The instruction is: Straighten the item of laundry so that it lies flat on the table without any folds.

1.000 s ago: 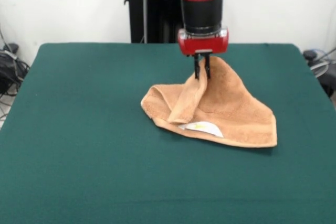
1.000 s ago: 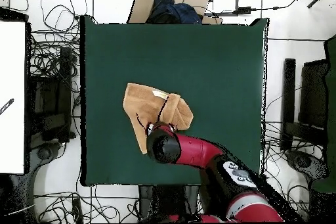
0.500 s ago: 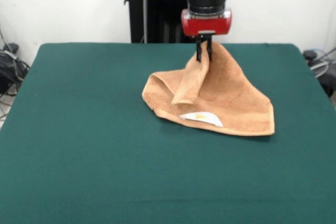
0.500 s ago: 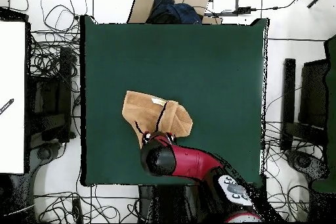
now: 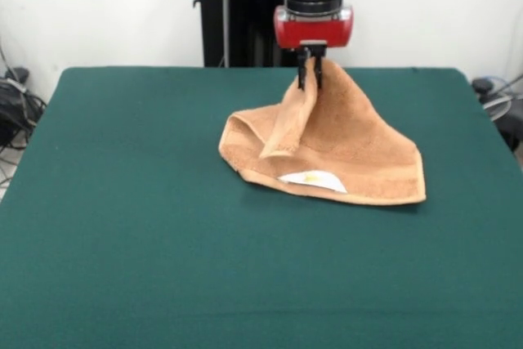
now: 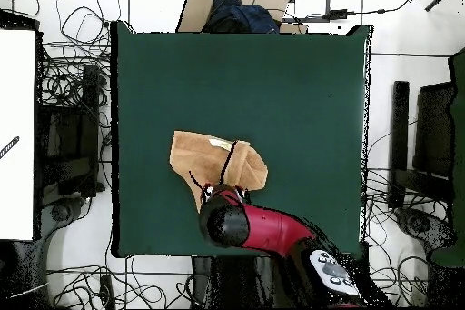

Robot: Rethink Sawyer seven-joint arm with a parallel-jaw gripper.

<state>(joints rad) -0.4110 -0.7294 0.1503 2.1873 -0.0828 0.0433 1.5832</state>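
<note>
End effector [image 5: 310, 79] is clamping a peak of the towel [image 5: 343, 153], lifting it higher than a second ago; the cloth is tenting more steeply. The towel's lower edge, with white label [image 5: 312, 179], is resting on the counter [image 5: 122, 202] below the end effector.

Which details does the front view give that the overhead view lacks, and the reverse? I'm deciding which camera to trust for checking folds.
Only the front view shows the black gripper shut on a raised peak of the orange-tan terry-cloth towel, the cloth hanging tent-like. Only the overhead view shows the red arm covering that grip, plus a cardboard box beside the dark green felt-topped table. Both show the towel still folded, its small white label visible.
</note>
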